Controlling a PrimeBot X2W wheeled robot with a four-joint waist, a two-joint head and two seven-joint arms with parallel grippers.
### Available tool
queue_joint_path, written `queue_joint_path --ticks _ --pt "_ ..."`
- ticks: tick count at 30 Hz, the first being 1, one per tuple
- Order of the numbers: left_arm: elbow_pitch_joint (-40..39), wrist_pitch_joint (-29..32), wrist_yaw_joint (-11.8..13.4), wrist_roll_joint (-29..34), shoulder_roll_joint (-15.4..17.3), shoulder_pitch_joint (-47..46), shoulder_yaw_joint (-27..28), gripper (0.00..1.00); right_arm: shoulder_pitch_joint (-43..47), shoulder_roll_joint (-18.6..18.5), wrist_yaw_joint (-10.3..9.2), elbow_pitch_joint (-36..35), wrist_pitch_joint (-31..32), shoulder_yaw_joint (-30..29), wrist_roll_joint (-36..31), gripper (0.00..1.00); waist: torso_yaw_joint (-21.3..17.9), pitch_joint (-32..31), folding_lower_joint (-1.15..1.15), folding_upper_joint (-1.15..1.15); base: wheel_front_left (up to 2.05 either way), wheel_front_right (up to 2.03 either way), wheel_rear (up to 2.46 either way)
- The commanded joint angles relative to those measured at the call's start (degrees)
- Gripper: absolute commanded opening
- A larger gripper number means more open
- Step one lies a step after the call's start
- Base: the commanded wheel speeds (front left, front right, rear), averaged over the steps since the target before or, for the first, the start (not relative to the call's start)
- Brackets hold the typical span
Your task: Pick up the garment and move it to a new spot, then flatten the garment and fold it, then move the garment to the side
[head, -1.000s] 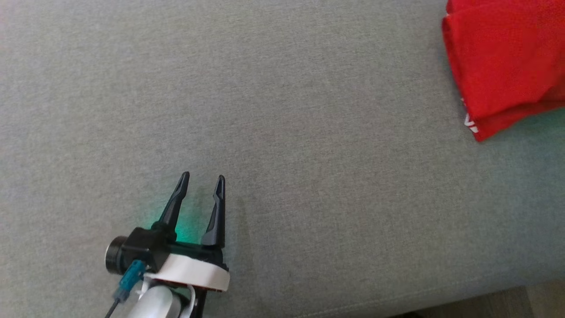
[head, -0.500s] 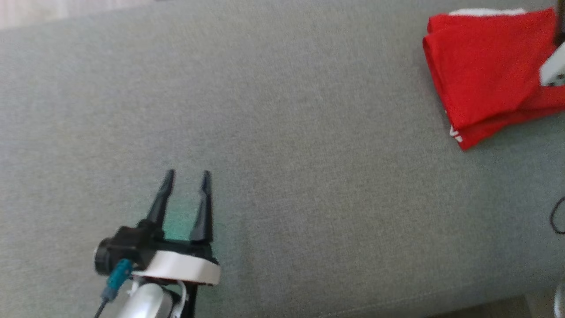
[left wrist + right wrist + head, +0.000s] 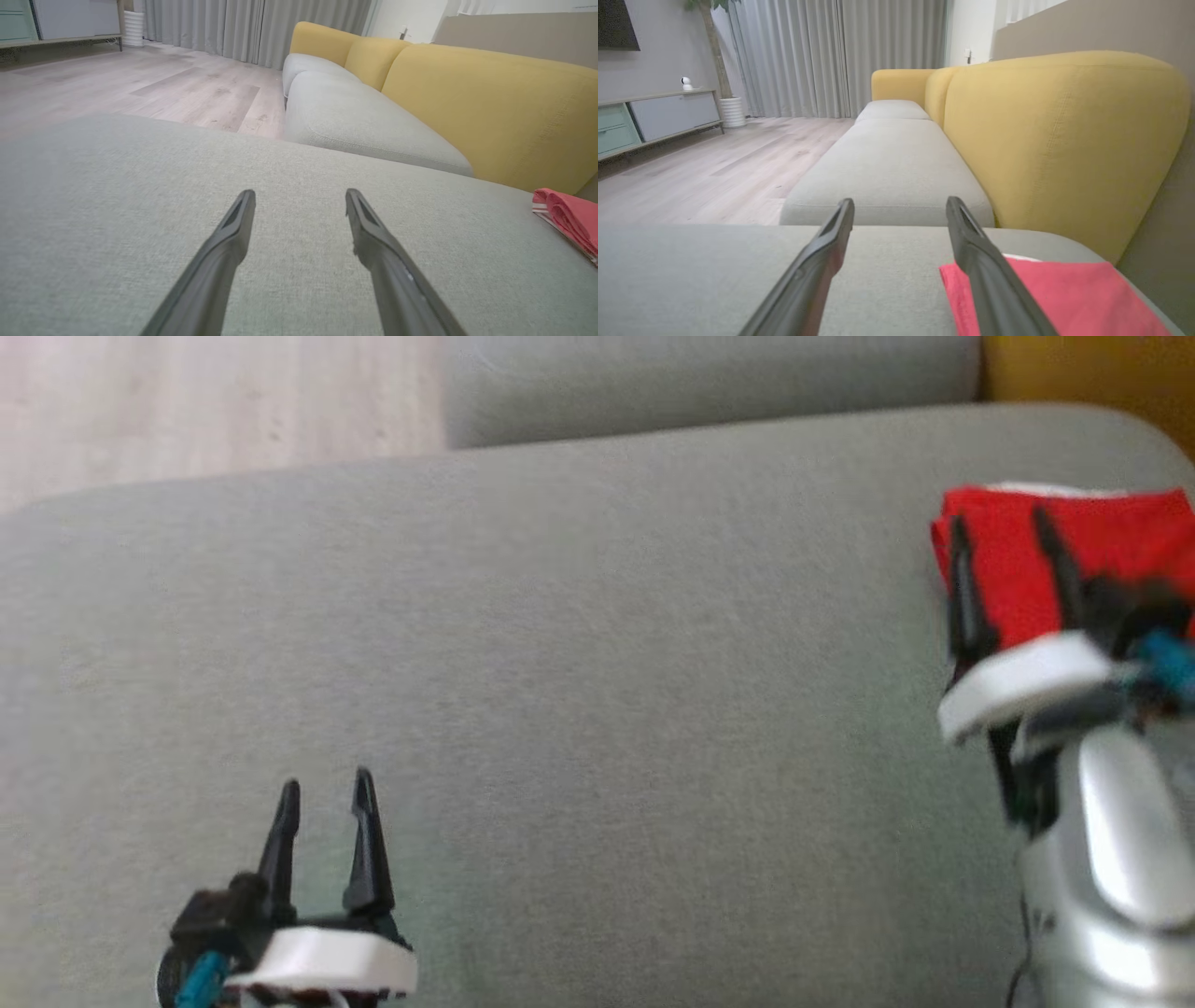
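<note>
Grey woven sofa cushion (image 3: 607, 616) nearest, broad and bare through the middle. Low at its near left, left hand (image 3: 326, 784): released, dark fingers spread, nothing between them, poised over the fabric and well apart from the garment. At near right, pale forearm (image 3: 1111, 859) rising from the lower corner, blurred in head view. Right hand (image 3: 999, 521) at its end: also released, fingers parted, gripping nothing, tips held over the far left part of the red garment (image 3: 1111, 537). No contact with the cloth. Garment folded flat at the cushion's far right corner, thin white strip along its far edge. Just behind it, yellow backrest (image 3: 1064, 140). Beyond the cushion's far edge, second seat cushion (image 3: 700, 383), grey, and pale wooden floor (image 3: 215, 401) to the left. Farthest, in right wrist view: grey curtains (image 3: 840, 56) and low cabinet (image 3: 658, 116).
</note>
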Motion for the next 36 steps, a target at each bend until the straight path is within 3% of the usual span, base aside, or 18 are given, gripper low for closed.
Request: queue_joint_path --ticks 1,9,17,36 --pt "-1.54 -0.64 0.39 -0.42 0.79 -1.28 2.23 1.00 -0.09 0.39 -0.04 -2.80 -0.85 1.56 0.10 1.00 2.06 -2.05 0.01 0.00 0.00 0.00 0.00" --pt "-0.82 0.27 1.31 -1.25 0.73 2.09 1.82 1.00 15.73 1.39 -0.04 -8.61 -3.58 4.86 4.74 1.00 5.25 -4.71 0.01 0.00 0.00 0.00 0.00" --pt "-0.53 1.21 1.44 -1.41 0.32 3.74 0.28 1.00 24.67 1.41 -0.04 -10.36 -6.99 6.79 7.34 1.00 6.19 -5.76 0.01 0.00 0.00 0.00 0.00" --pt "-0.02 2.21 2.16 -1.63 0.05 3.76 -1.11 1.00 27.01 1.42 -0.04 -9.99 -8.08 9.23 8.07 1.00 5.68 -6.04 0.01 0.00 0.00 0.00 0.00"
